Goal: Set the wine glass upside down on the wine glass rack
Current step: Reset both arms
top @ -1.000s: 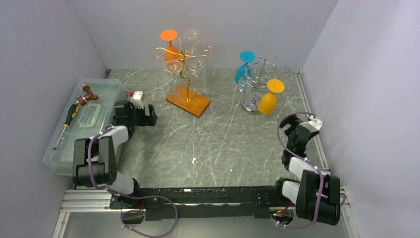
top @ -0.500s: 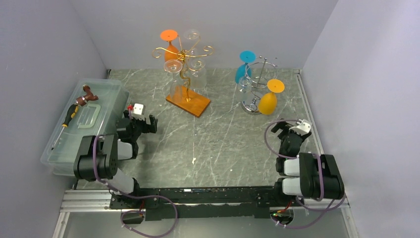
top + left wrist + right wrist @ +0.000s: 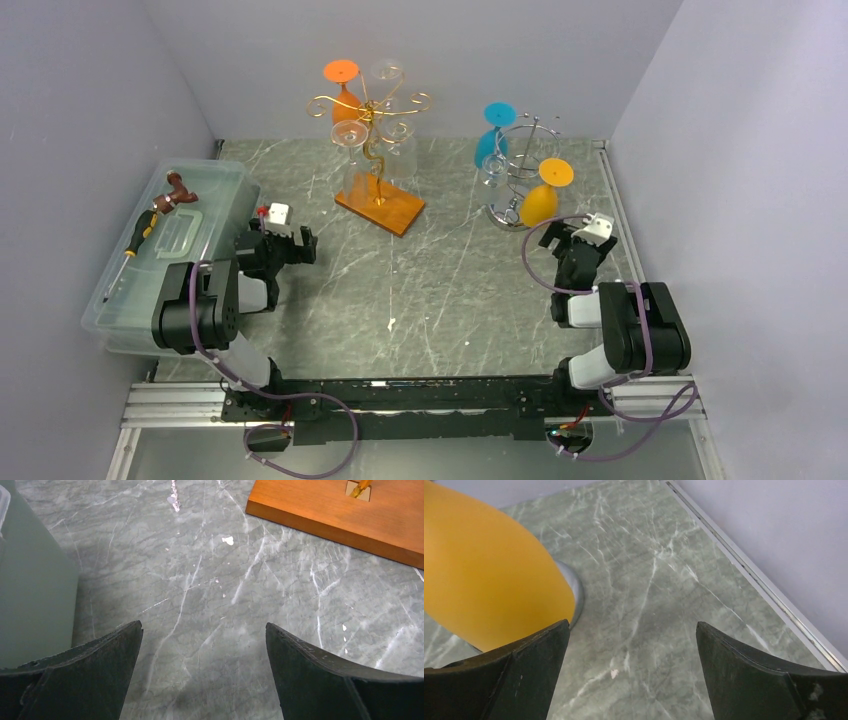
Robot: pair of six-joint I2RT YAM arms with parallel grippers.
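Note:
Two racks stand at the back. The gold wire wine glass rack (image 3: 378, 130) on a wooden base (image 3: 345, 515) holds an orange glass (image 3: 345, 100) and clear glasses upside down. A silver rack (image 3: 520, 160) carries a blue glass (image 3: 492, 140) and a yellow-orange wine glass (image 3: 540, 203), both inverted. My right gripper (image 3: 562, 242) is open just in front of the yellow-orange glass (image 3: 484, 580), which fills the left of the right wrist view above the left finger. Nothing lies between the jaws of the right gripper (image 3: 633, 623). My left gripper (image 3: 290, 245) hangs open and empty (image 3: 204, 625) over bare marble, short of the wooden base.
A clear plastic bin (image 3: 215, 180) sits along the left wall with a screwdriver (image 3: 140, 240) on its lid; its side (image 3: 30, 580) is close to my left finger. A metal rail (image 3: 749, 575) and the right wall border the table. The silver rack's base (image 3: 574, 592) lies under the glass.
The right gripper has swung left and forward, up to the yellow-orange glass. The left gripper has shifted only slightly. Both stay open.

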